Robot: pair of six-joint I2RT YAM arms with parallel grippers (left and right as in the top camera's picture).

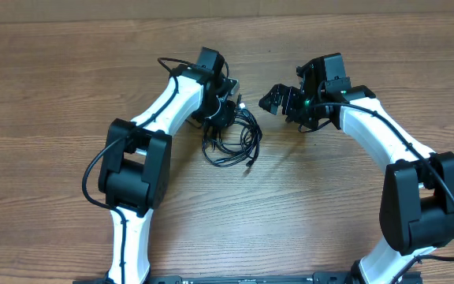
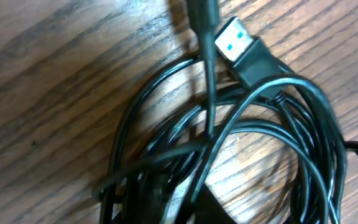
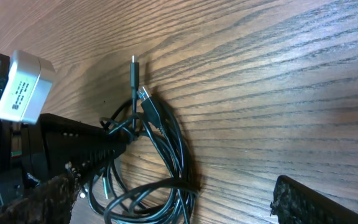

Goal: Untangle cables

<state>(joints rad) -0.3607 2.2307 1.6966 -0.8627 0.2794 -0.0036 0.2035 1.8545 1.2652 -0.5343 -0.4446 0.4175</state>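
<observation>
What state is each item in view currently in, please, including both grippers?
cables: tangled in one looped heap, lying on the table.
USB plug: unplugged, resting on top of the loops.
left gripper: down at the heap; nearly shut.
right gripper: open, empty, apart from the heap.

The left arm (image 1: 164, 106) and the right arm (image 1: 377, 130) are built alike: smooth white links joined by boxy black housings (image 1: 136, 170). Thick black wires (image 1: 93, 170) loop out past the joints and run along the white shells. A green light (image 1: 307, 101) glows on the right arm's black end. Seen from the right wrist, the fingers (image 3: 319, 202) are black and rough-grained, and a white box (image 3: 23, 87) carries small print.
</observation>
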